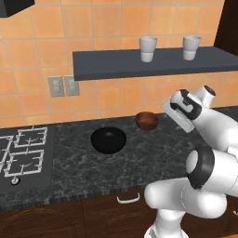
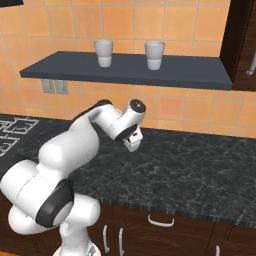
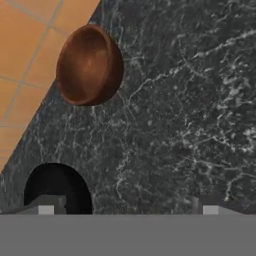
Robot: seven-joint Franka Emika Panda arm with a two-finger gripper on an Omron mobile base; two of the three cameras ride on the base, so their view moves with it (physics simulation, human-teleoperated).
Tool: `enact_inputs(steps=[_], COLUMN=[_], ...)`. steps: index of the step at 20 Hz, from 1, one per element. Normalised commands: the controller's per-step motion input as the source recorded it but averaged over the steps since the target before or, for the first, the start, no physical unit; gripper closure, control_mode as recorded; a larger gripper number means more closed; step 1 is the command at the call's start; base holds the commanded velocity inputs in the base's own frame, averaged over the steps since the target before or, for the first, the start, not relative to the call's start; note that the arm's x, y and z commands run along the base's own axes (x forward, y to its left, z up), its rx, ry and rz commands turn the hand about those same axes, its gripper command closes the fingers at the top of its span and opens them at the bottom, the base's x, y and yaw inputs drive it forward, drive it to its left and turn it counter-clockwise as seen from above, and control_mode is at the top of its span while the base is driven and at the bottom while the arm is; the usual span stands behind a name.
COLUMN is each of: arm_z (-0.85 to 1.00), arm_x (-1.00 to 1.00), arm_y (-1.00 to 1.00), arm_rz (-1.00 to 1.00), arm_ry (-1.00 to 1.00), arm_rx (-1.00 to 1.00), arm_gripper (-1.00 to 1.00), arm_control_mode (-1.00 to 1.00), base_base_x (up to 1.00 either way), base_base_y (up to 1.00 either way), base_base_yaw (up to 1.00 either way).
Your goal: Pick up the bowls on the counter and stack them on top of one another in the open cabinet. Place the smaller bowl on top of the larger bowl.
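Both bowls rest on the counter (image 1: 153, 158): larger bowl (image 1: 108, 140) nearer the stove, smaller bowl (image 1: 147, 120) by the wall. Gripper (image 3: 127, 210), jaws apart and empty, hovers above, apparently for a first grasp; cabinet shelf (image 1: 116, 65) awaits.

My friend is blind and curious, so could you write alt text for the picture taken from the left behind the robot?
A wide black bowl and a smaller brown bowl sit apart on a dark speckled counter. A white robot arm rises at right. Above, two white cups stand on a grey shelf against orange tiles.
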Motion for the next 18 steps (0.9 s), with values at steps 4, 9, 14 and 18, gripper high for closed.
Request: enact_inputs(steps=[4, 9, 14, 18], arm_z=[-0.36, -0.18, -0.21, -0.30], arm_x=[0.39, 0.18, 0.40, 0.43], arm_y=[0.00, 0.00, 0.00, 0.00], arm_rz=[0.00, 0.00, -0.02, -0.05], arm_ry=[0.00, 0.00, 0.00, 0.00], arm_rx=[0.25, 0.24, -0.02, -0.03], arm_gripper=[-1.00, -1.00, -1.00, -1.00], arm_control_mode=[-1.00, -1.00, -1.00, -1.00], base_base_x=[0.00, 0.00, 0.00, 0.00], base_base_y=[0.00, 0.00, 0.00, 0.00], base_base_yaw=[0.00, 0.00, 0.00, 0.00])
